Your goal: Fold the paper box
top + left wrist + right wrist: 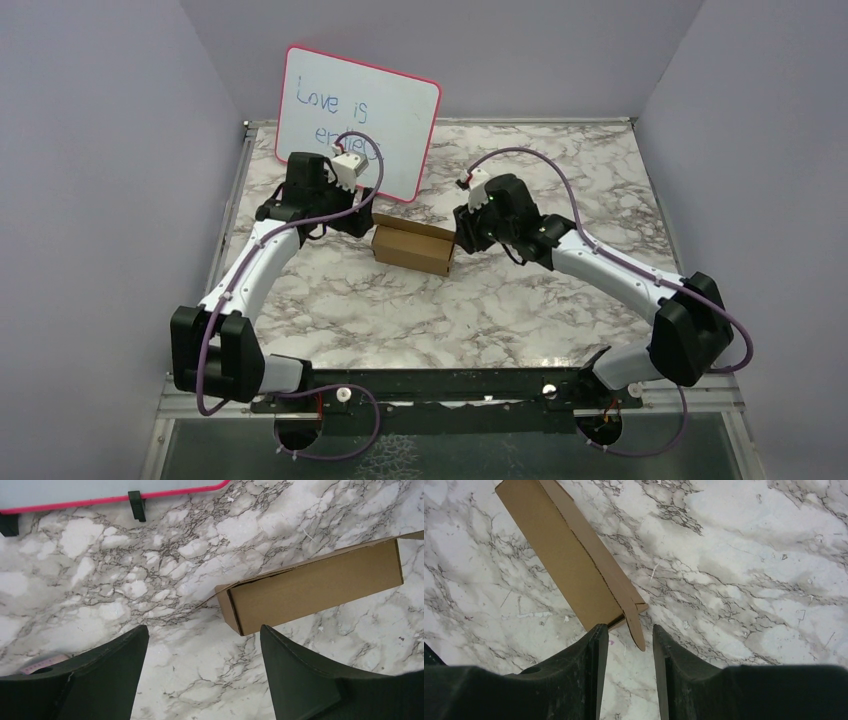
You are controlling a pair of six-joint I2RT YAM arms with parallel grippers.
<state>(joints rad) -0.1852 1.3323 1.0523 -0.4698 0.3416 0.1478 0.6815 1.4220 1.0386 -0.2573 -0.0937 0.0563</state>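
Bolted along the edge of the marble table [450,310] farthest from the pink-framed whiteboard [360,115], the left arm [255,265] and right arm [610,265] reach in towards the board from either side, apparently so that each can work one end of the brown paper box [413,248]. The box lies on the marble just in front of the whiteboard's lower right corner, close to it but apart. It looks formed but open along its length, resting on a long side. Its long axis runs roughly parallel to the board's bottom edge, with one end pointing at each arm and the right end a little farther from the board. The left gripper [202,630] hovers in front of the board's bottom edge with its fingers spread wide and nothing between them; the box's closed left end [227,607] sits just beyond its fingertips, untouched. The right gripper [628,627], out past the board's right corner, has its fingers drawn near each other with a narrow gap left. A loose tab [636,630] juts from the box's right end, its tip at the mouth of that gap, not clearly pinched. The open lid is probably the fold left to finish.
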